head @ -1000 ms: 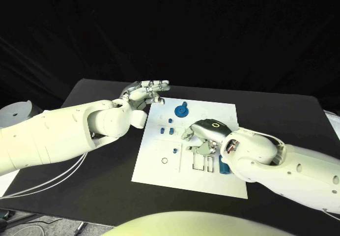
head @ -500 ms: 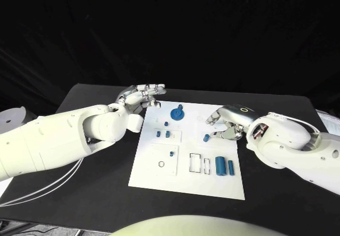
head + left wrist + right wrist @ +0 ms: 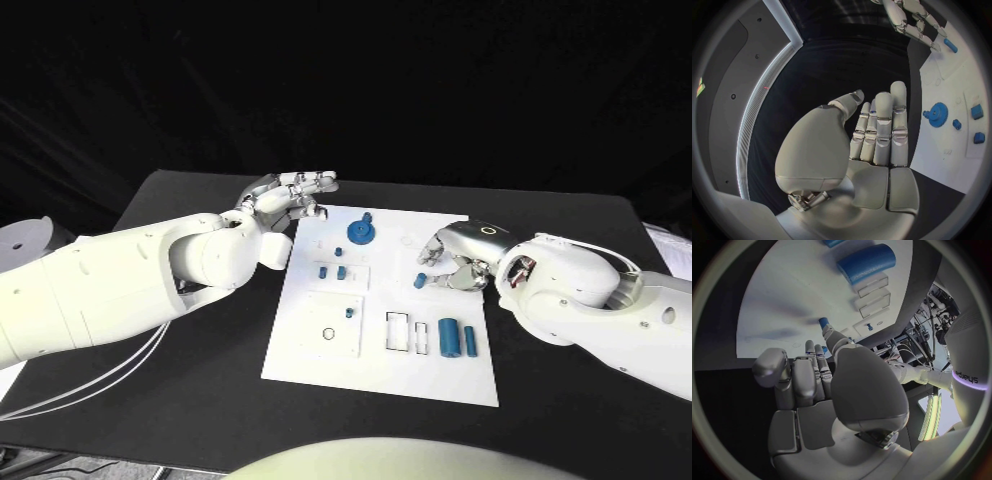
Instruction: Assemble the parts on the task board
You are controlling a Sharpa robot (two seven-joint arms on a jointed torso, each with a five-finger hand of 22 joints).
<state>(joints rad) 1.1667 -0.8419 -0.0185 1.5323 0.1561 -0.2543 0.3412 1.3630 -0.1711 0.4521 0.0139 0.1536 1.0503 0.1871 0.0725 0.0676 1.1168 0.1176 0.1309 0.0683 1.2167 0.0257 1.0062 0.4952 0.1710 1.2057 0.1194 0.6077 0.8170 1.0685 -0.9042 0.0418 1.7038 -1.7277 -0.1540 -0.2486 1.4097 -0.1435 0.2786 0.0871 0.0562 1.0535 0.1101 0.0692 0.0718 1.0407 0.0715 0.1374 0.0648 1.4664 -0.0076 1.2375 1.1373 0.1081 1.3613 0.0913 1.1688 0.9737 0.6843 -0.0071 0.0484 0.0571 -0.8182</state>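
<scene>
The white task board (image 3: 379,355) lies mid-table. A blue gear (image 3: 361,232) sits near its far edge, with two small blue blocks (image 3: 330,270) below it. Two blue cylinders (image 3: 459,337) lie beside empty slots (image 3: 407,332). A small blue peg (image 3: 420,281) stands near the board's right side. My right hand (image 3: 456,256) hovers at it, and in the right wrist view the thumb tip reaches the peg (image 3: 824,322) while the fingers stay apart. My left hand (image 3: 297,192) floats off the board's far left corner, fingers straight and together, holding nothing (image 3: 876,130).
Black table surrounds the board (image 3: 957,75). A grey round object (image 3: 26,235) sits at the table's left edge. White cables (image 3: 101,375) hang under my left arm. The gear (image 3: 937,114) lies close to my left fingertips.
The camera shifted after the first frame. My right hand left the slots, uncovering the cylinders, moved to the board's right side, then settled a little closer to the peg. The left hand barely moved.
</scene>
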